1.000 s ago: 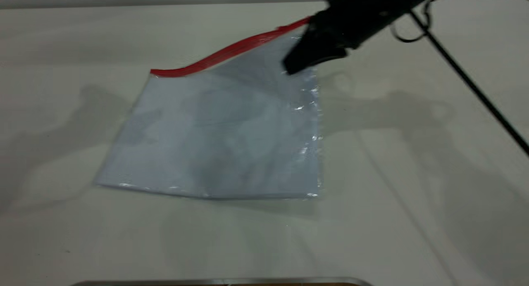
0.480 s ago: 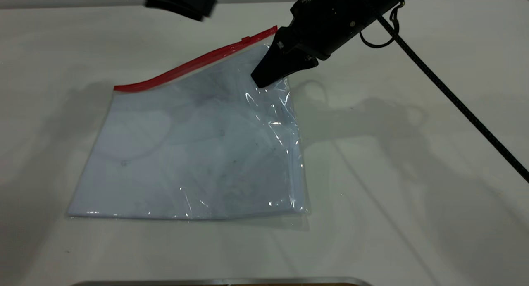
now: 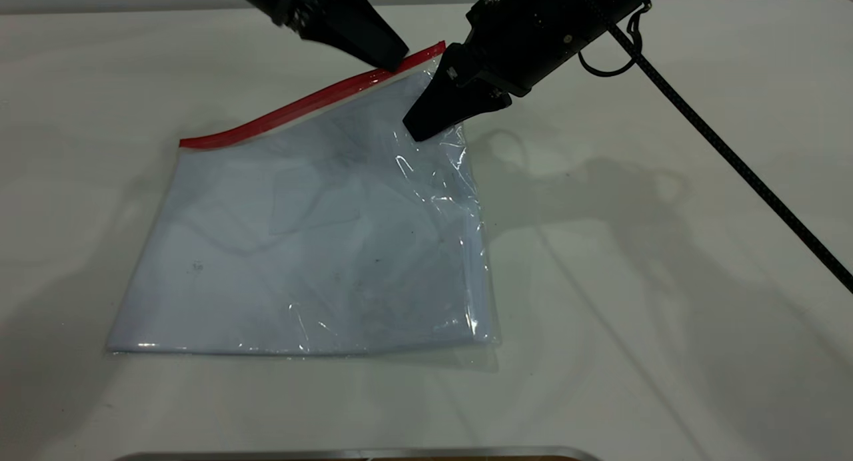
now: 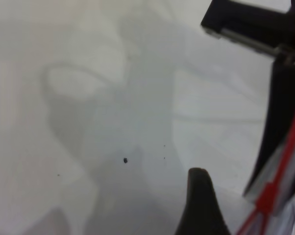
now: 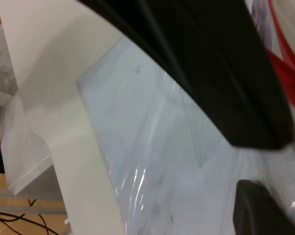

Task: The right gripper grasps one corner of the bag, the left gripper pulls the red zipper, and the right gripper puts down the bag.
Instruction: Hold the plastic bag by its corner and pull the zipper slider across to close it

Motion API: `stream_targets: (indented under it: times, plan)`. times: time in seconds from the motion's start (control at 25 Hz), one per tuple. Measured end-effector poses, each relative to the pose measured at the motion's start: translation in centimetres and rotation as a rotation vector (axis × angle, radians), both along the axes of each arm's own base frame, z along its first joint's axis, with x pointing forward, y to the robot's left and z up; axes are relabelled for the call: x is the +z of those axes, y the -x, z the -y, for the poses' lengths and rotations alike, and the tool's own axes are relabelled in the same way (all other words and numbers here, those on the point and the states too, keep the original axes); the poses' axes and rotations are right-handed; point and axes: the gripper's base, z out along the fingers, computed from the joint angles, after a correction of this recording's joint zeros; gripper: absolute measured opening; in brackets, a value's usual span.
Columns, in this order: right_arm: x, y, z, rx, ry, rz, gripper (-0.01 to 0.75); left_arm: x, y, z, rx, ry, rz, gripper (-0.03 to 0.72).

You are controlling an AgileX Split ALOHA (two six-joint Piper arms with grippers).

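Exterior view shows the bag (image 3: 313,241) lying on the white table (image 3: 666,314), with its far right corner lifted off the surface. The right gripper (image 3: 426,124) comes down from the upper right and its fingers are closed on the clear plastic just below that raised corner, so the film is wrinkled and shiny around it. A thin black cable (image 3: 720,148) runs from this arm across the table to the right edge.

The red zipper (image 3: 300,106) runs along the far edge of the bag, from the low left corner up to the lifted corner. The left gripper (image 3: 393,61) reaches in from the upper left and its tip is at the zipper, close to the raised end and just beside the right gripper.

From the left wrist view, the red strip (image 4: 284,166) passes between two dark fingers (image 4: 201,205) that stand apart; a small red slider (image 4: 266,198) seems to sit on it, but this part is blurred.

The right wrist view shows the dark fingers (image 5: 211,73) over the plastic (image 5: 152,161).
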Motion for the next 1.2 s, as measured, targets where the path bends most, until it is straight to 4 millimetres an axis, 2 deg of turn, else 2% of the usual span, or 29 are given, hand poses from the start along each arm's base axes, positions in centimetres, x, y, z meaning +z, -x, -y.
stream_targets:
  times: [0.12, 0.24, 0.6, 0.72, 0.88, 1.2]
  plan:
    - [0.0, 0.0, 0.0, 0.004, -0.002, 0.001, 0.034, -0.3, 0.1, 0.4, -0.007, -0.003, -0.002, 0.58]
    - [0.0, 0.0, 0.0, 0.004, -0.003, 0.002, 0.034, -0.4, 0.1, 0.4, -0.005, -0.004, 0.002, 0.529]
    - [0.0, 0.0, 0.0, -0.002, -0.007, 0.002, 0.034, -0.4, 0.1, 0.4, -0.019, 0.002, 0.026, 0.233]
    - [0.1, -0.1, 0.1, -0.005, -0.008, 0.001, 0.034, -0.3, 0.1, 0.4, -0.028, 0.007, 0.035, 0.163]
    - [0.1, -0.5, 1.0, -0.018, -0.02, -0.012, 0.034, -0.2, 0.0, 0.5, -0.038, 0.02, 0.057, 0.125]
    - [1.6, -1.5, 3.6, -0.031, -0.047, 0.0, 0.034, 0.1, -0.3, 0.6, -0.018, 0.041, 0.069, 0.123]
